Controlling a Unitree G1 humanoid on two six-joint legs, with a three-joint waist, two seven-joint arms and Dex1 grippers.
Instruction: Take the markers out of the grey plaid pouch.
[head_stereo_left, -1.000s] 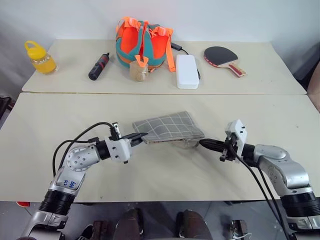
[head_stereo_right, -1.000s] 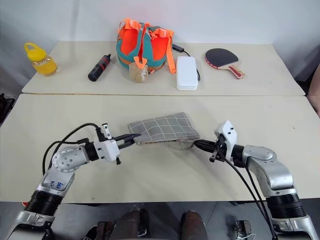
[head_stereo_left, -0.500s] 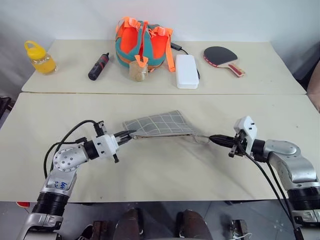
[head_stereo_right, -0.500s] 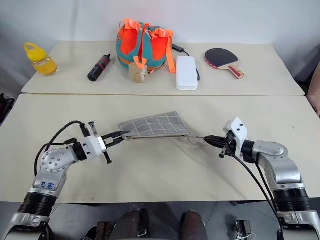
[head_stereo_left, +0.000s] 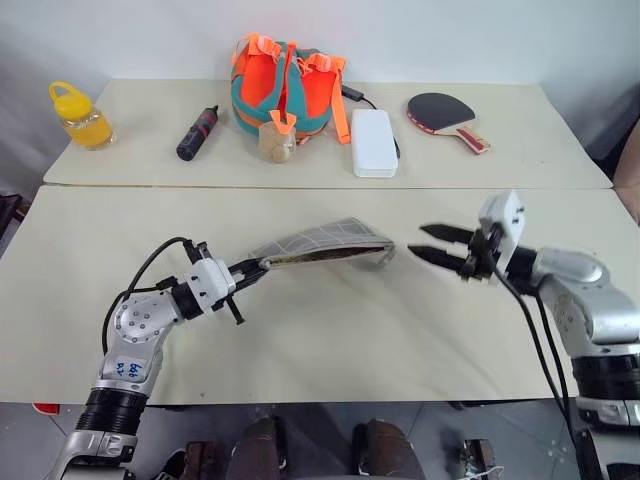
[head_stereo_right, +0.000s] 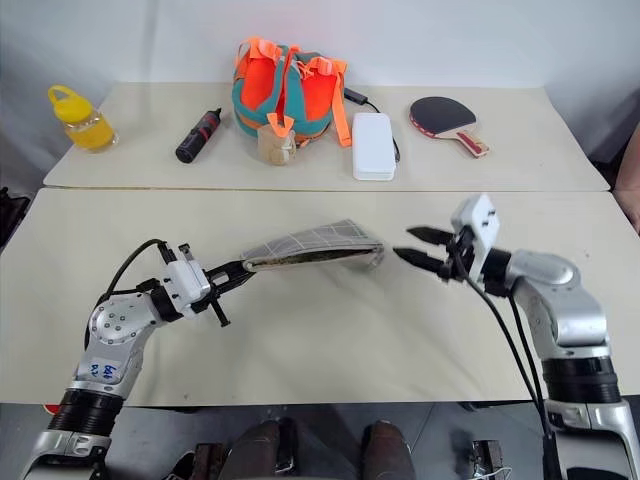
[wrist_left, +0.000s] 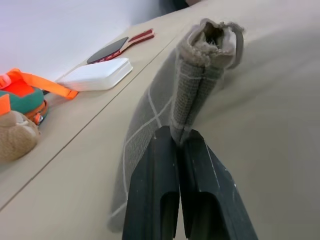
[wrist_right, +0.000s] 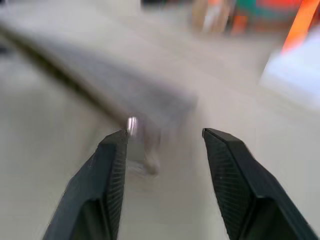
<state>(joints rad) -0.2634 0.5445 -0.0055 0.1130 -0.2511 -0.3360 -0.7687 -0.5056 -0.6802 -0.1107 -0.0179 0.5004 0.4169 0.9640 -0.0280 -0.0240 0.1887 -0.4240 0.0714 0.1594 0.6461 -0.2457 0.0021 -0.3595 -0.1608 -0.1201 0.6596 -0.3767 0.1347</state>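
One grey plaid pouch (head_stereo_left: 320, 243) pinched at its end by left gripper (head_stereo_left: 262, 266), lifted over near worktop (head_stereo_left: 330, 340). Right gripper (head_stereo_left: 430, 243) parted, holding nothing, just beside pouch's far end. One bag (head_stereo_left: 285, 88), one bottle (head_stereo_left: 80, 115), one paddle (head_stereo_left: 445, 115) behind. No markers visible.

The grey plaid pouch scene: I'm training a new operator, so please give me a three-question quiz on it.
1. True or false: the left gripper is shut on one end of the grey plaid pouch.
2. How does the right gripper stand? A) shut on the pouch's zipper B) fingers apart, holding nothing, just off the pouch's free end C) shut on a marker
3. Which white thing lies on the far table between the orange-and-teal bag and the table tennis paddle?

Key: 1 true. 2 B. 3 the white rectangular box.
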